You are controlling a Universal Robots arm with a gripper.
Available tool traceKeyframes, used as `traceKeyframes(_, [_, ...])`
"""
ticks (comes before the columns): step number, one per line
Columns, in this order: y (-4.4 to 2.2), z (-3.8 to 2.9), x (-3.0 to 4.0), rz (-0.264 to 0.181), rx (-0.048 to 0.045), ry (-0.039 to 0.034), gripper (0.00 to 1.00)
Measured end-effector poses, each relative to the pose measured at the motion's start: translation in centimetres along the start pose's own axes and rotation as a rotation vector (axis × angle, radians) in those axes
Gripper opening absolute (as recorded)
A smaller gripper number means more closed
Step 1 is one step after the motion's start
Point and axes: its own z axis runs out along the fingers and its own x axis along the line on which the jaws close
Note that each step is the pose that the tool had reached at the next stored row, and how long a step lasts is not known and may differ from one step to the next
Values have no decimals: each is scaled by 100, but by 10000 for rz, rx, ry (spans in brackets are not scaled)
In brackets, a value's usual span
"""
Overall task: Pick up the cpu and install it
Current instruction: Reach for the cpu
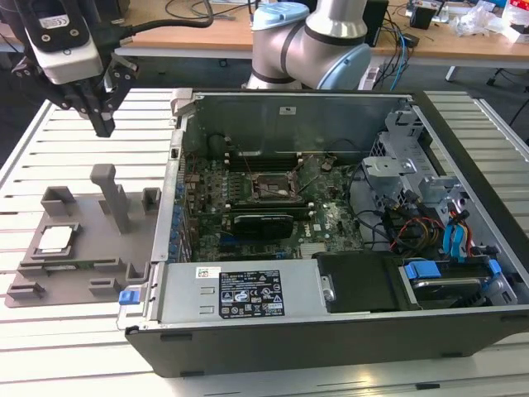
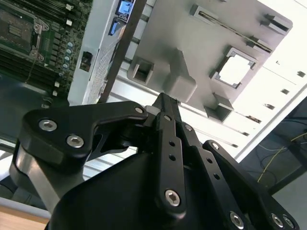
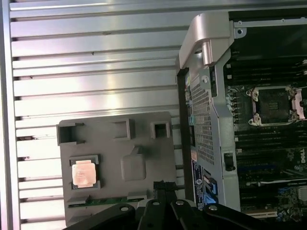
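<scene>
In the exterior view the top edge cuts off the upper body of the black gripper [image 1: 104,126]. It also cuts the silver and pale blue robot arm [image 1: 310,37] behind the open dark grey computer case [image 1: 331,331], whose right side runs out of the picture.

In the first wrist view the gripper's black linkage covers the near edge of the flat grey plastic holder tray [image 3: 108,143]. The picture's edge clips the case's dark green motherboard [image 3: 268,191].

In the second wrist view glare whitens the small square silvery cpu [image 2: 235,70], so no detail shows on its top. The dark square metal socket frame [image 2: 14,24] is cut off at the corner.
</scene>
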Motion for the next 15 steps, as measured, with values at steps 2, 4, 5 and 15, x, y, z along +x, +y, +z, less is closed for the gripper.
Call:
traceKeyframes(2, [-4,0,50,0,0,-1,11])
traceKeyframes(4, [-7,0,101,1,0,-1,11])
traceKeyframes(5, [-11,0,137,-1,0,-1,11])
traceKeyframes(15, [-29,-2,383,-1,0,-1,11])
